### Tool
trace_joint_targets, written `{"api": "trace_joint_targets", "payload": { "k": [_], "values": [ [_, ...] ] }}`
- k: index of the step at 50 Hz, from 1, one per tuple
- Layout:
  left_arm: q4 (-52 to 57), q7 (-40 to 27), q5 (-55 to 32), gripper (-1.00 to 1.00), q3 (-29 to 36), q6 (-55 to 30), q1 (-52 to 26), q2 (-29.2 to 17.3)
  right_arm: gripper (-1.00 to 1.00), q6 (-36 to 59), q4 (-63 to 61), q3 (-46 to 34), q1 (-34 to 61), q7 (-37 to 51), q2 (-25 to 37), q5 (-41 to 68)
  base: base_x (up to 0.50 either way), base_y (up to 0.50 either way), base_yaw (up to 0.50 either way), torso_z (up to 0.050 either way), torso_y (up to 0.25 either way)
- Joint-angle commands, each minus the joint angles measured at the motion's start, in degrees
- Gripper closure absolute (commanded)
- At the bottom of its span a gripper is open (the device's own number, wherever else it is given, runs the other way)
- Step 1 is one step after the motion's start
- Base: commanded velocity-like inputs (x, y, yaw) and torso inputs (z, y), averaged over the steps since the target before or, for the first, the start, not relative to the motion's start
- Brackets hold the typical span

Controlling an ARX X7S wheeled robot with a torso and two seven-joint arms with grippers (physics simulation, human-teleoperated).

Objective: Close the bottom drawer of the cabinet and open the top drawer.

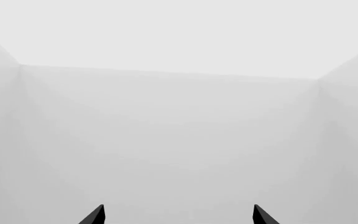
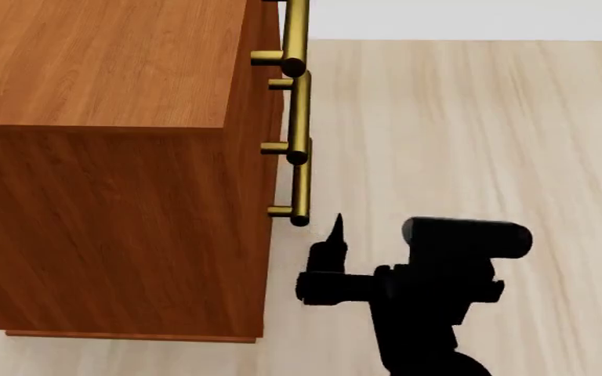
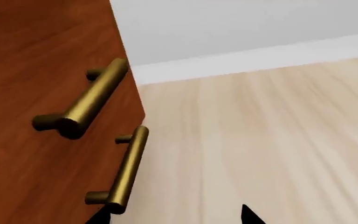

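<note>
Item: cabinet point(image 2: 113, 196), tall, boxy, reddish-brown wood grain, standing on a pale plank floor point(image 2: 469, 133); in the head view its flat top and one side wall show from above, with the drawer face turned toward the open floor. Three brass bar handles project from that face in a line, each on two posts. Top drawer point(image 2: 273, 31): its front edge carries the uppermost handle point(image 2: 295, 35), which stands no farther out from the cabinet than the other two. Bottom drawer point(image 2: 273, 200): carries the lowest handle point(image 2: 300, 192), nearest the floor; its front appears in line with the middle one, though whether it is fully shut cannot be told from this angle. Middle handle point(image 2: 299, 117): between the two. Right gripper point(image 2: 335, 235): black, just beside the lowest handle on the floor side, one pointed finger aimed toward it; not touching in the head view. In the right wrist view two dark fingers point(image 3: 249, 215) show at the frame edge set apart, nothing between them, with two handles close before the camera. Left gripper point(image 1: 179, 215): the wrist view shows two dark fingers point(image 1: 95, 215) spread wide, empty, facing plain white walls; in the head view only a dark sliver of that arm shows beyond the cabinet top.
</note>
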Motion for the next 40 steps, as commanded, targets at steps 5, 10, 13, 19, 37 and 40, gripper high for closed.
{"api": "trace_joint_targets", "payload": {
  "k": [5,10,13,19,37,40],
  "values": [
    [0.2,-0.4,-0.5,-1.0,0.4,0.1,-0.2,0.0,-1.0,3.5,-16.5,12.2,-5.3,6.3,-1.2,16.1,0.0,0.0,0.0,0.0,0.0],
    [0.4,-0.6,-0.7,-1.0,0.3,-0.2,-0.5,-0.2,-1.0,4.1,-18.1,15.7,-5.2,7.5,-2.2,21.7,0.0,0.0,0.0,0.0,0.0],
    [0.6,-0.6,-0.8,-1.0,0.4,-0.1,-0.4,-0.1,-1.0,4.8,-19.8,18.9,-4.8,9.1,-3.0,27.1,0.0,0.0,0.0,0.0,0.0],
    [0.6,-0.8,-0.8,-1.0,1.0,-0.3,-0.8,0.0,-1.0,5.8,-22.0,22.9,-2.8,12.9,-4.2,35.6,0.0,0.0,0.0,0.0,0.0],
    [1.5,-1.7,-1.9,-1.0,1.0,-1.4,-1.8,-0.4,-1.0,3.7,-21.2,25.8,1.3,18.8,-7.7,45.8,0.0,0.0,0.0,0.0,0.0],
    [1.7,-1.9,-2.2,-1.0,0.9,-1.6,-2.0,-0.4,-1.0,2.6,-20.3,26.6,1.7,19.6,-8.9,47.9,0.0,0.0,0.0,0.0,0.0]
  ]
}}
